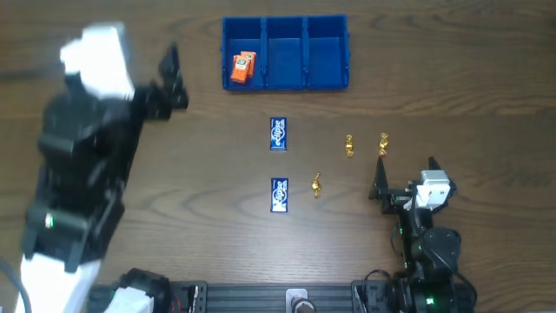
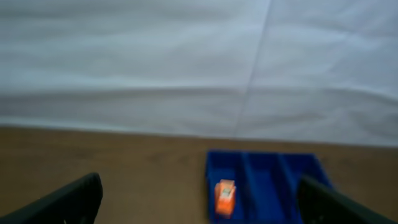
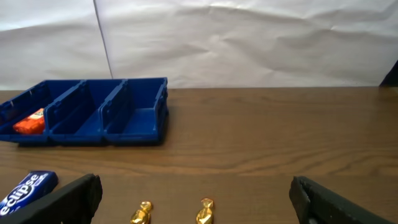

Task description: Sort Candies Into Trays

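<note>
Just ahead of right pincer (image 3: 194,188), gold candies (image 3: 204,211).

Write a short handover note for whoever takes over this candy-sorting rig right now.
Left gripper: open, empty, raised to the left of the blue tray.
Right gripper: open, empty, low over the table.
Done: two orange candies in the tray's left compartment, as the top view shows it.
Left: two blue candy packs and three gold-wrapped candies, all on the table.
</note>
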